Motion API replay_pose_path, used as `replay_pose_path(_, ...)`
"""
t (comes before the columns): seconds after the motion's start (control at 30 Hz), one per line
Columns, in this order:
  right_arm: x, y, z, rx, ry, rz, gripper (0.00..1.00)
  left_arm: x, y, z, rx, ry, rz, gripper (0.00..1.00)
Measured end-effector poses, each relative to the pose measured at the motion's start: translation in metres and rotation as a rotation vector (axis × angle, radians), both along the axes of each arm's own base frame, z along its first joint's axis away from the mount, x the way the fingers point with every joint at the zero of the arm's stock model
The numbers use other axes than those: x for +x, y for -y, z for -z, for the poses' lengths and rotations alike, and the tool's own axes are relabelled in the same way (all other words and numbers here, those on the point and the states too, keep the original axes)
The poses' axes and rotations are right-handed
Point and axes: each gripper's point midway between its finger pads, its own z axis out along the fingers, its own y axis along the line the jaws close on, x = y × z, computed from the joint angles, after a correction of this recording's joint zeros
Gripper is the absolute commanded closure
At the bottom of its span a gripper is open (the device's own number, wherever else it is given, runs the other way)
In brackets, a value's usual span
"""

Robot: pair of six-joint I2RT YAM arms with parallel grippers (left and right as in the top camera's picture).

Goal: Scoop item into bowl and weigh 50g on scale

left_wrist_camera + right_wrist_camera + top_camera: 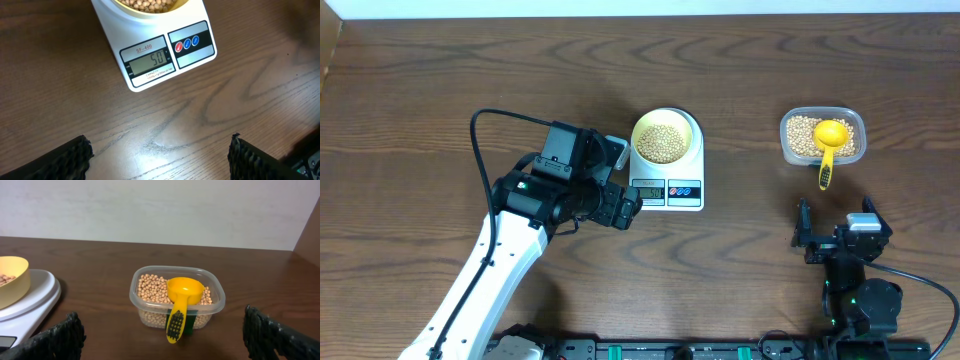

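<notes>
The white scale (692,190) stands at the table's middle, and its display (151,60) reads 50. The pale-yellow bowl (642,126) sits on it, filled with beige beans (661,142). They also show in the left wrist view (150,5), and the bowl's edge shows in the right wrist view (11,280). My left gripper (623,207) is open and empty, just left of the scale's display end (160,157). My right gripper (818,240) is open and empty, near the front right (162,337).
A clear plastic tub (790,145) of beans stands at the right, with a bright yellow scoop (830,140) resting in it, handle over the near rim (176,317). The tub lies ahead of my right gripper.
</notes>
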Motion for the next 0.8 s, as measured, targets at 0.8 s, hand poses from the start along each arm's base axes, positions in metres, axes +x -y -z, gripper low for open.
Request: replay_pose_path(0.8,0.0,0.0,0.0,0.0,0.0,0.0,0.01,0.032,-0.031,-0.046,0.085,0.291,-0.128,0.11)
